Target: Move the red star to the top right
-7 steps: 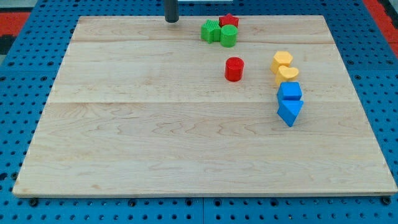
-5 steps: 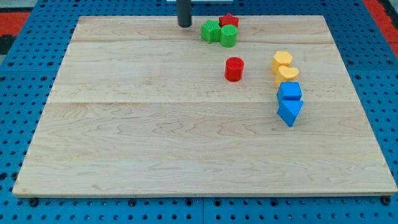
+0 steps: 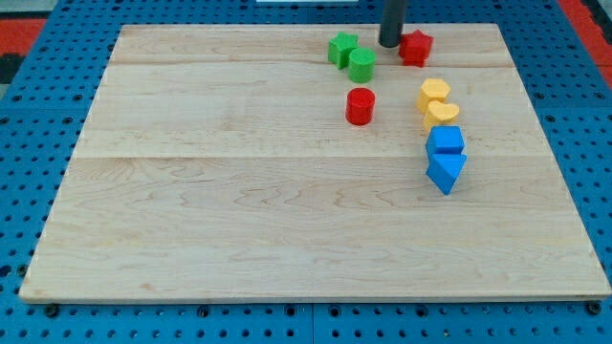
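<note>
The red star (image 3: pixel 415 47) lies near the board's top edge, right of centre. My tip (image 3: pixel 390 43) stands against its left side, touching it. Left of the tip are a green star (image 3: pixel 341 49) and a green cylinder (image 3: pixel 361 65), side by side and touching. A red cylinder (image 3: pixel 360 105) stands below them.
Two yellow blocks (image 3: pixel 434 93) (image 3: pixel 442 115) and two blue blocks (image 3: pixel 446 140) (image 3: pixel 445 172) form a column at the view's right, below the red star. The wooden board (image 3: pixel 191 191) rests on a blue pegboard; its top right corner is at the view's upper right.
My tip has swept right along the top edge and pushed the red star right, away from the green blocks. The green star and green cylinder have also shifted right a little.
</note>
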You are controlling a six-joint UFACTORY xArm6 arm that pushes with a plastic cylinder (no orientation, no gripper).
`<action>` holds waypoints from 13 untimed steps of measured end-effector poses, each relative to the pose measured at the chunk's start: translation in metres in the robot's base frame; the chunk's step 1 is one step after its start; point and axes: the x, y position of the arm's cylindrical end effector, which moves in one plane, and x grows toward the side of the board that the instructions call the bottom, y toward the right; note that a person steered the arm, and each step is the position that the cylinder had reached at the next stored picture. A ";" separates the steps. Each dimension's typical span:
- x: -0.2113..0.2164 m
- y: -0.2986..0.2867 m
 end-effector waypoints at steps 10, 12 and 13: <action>-0.020 0.021; -0.052 0.020; -0.052 0.027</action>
